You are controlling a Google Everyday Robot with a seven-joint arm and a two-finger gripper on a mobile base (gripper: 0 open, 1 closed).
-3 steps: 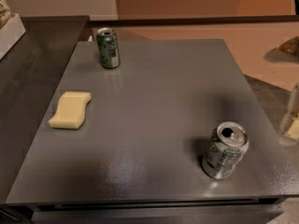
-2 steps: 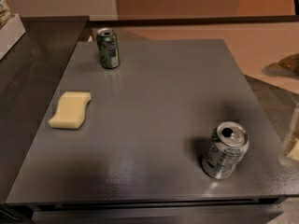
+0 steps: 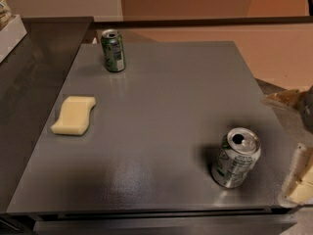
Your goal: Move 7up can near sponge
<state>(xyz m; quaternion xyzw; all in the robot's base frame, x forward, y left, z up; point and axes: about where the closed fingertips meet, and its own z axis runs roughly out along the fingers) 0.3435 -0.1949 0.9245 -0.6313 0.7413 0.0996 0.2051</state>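
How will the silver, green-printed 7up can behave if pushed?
The silver, green-printed can stands upright with an open top, so it is probably light and may tip. Its smooth round wall may slip. The hand sits at the right edge.

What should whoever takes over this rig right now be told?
The gripper is at the right edge of view, just off the table by its near right corner, not touching the 7up can.
The 7up can stands upright near that corner. The sponge lies flat by the left edge, far across from it. A darker green can stands at the far left.
Done: nothing yet.
Left: grasp the 7up can, carry it across, set it beside the sponge.
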